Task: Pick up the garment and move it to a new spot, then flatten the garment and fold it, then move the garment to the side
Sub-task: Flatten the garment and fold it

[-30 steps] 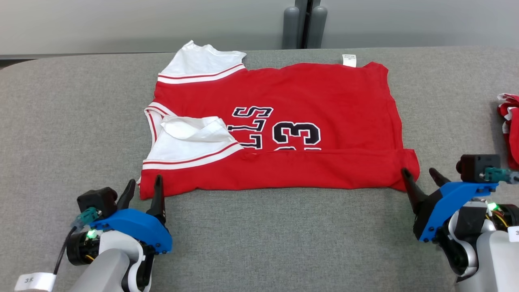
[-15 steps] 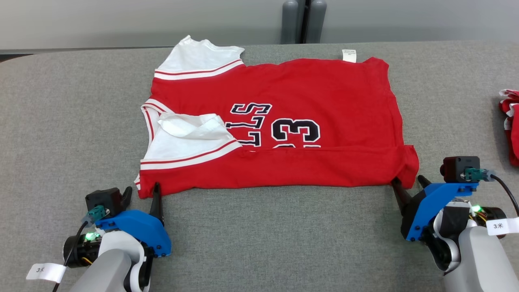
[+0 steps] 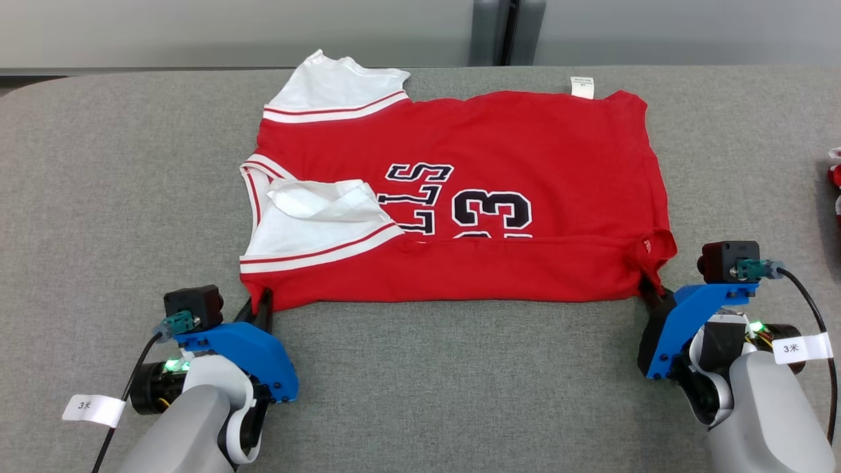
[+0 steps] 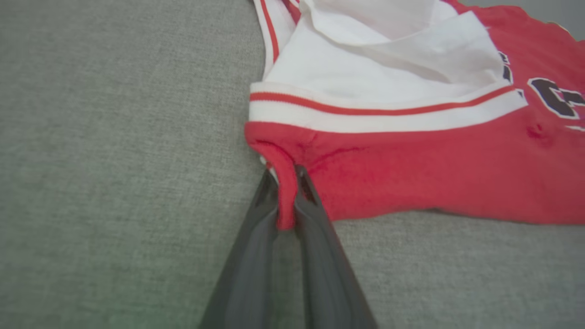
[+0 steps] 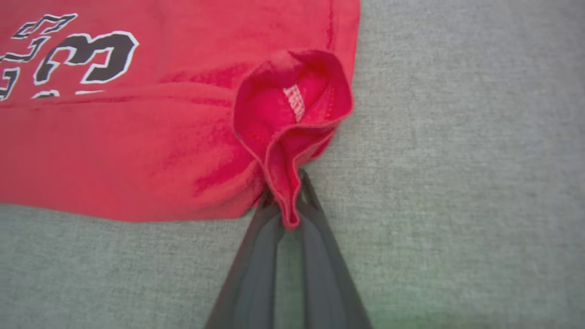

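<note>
Now garment (image 3: 539, 144) lies flat mid-worktop (image 3: 98, 197), near edge folded over; left hand (image 4: 287, 192) clamped on near shoulder corner, right hand (image 5: 285, 196) clamped on near hem corner; both corners pinched, probably so next fold carries evenly.

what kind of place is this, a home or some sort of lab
Probably a robot test lab, not a home: a wide table covered in grey cloth, pale cabinet doors behind, one jersey laid out, and paper tags on the arms' cables.

Bright even light, faint shadows, soft wrist-view blur.
</note>
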### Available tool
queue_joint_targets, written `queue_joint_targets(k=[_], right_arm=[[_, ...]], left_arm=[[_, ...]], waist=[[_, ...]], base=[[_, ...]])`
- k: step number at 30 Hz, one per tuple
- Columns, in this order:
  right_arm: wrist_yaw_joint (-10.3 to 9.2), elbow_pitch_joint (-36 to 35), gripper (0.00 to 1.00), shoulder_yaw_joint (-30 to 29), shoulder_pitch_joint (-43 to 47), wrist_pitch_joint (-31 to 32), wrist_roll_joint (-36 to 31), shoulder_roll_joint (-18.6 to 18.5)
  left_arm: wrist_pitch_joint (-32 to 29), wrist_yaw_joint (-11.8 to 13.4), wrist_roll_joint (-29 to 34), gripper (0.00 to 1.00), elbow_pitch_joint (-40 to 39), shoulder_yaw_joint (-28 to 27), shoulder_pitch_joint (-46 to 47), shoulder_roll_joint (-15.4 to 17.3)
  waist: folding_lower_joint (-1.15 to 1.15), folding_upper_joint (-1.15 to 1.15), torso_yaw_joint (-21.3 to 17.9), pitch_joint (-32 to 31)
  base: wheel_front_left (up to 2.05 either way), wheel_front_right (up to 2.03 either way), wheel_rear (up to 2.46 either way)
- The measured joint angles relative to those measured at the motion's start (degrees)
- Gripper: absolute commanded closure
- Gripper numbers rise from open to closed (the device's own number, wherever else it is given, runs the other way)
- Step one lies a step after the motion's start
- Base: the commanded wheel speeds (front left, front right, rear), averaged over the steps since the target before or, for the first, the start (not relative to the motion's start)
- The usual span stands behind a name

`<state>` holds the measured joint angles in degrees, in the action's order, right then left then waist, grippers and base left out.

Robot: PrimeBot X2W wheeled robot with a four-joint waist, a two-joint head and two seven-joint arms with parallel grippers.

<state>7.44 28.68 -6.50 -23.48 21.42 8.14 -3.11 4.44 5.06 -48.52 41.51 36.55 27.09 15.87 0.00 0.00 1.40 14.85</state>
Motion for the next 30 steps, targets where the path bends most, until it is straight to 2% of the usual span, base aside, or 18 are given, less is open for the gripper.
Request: queue_joint_targets(k=[7, 13, 16, 23, 30], right_arm=[[0.04, -5.1, 1.00, -1.9, 3.0, -0.7, 0.2, 0.3], [0.04, -11.9, 1.00, -2.3, 7.3, 3.2, 2.2, 0.3], [0.04, -16.0, 1.00, -2.7, 9.8, 5.2, 3.4, 0.3], [0.04, -22.7, 1.00, -3.1, 18.1, 9.9, 6.6, 0.3], [0.04, -24.6, 1.00, -4.1, 23.7, 10.4, 10.3, 0.3]], left_arm=[[2.7, -0.8, -2.9, 1.00, -2.6, -1.9, -3.5, -0.2], [3.8, 0.8, -4.9, 1.00, -11.9, -4.0, -9.8, 2.4], [3.0, 3.2, -5.0, 1.00, -18.9, -4.3, -13.7, 4.9], [-2.6, 10.8, -3.4, 1.00, -33.6, -2.5, -23.6, 11.2], [-4.3, 14.1, -4.2, 1.00, -39.6, -2.3, -28.9, 13.0]], waist=[[0.01, 0.00, -0.2, -2.1], [0.01, 0.00, -0.5, -4.2], [0.00, 0.00, -0.5, -5.1], [0.00, 0.00, -0.4, -6.1], [0.00, 0.00, -0.2, -6.7]], base=[[0.00, 0.00, 0.00], [0.00, 0.00, 0.00], [0.00, 0.00, 0.00], [0.00, 0.00, 0.00], [0.00, 0.00, 0.00]])
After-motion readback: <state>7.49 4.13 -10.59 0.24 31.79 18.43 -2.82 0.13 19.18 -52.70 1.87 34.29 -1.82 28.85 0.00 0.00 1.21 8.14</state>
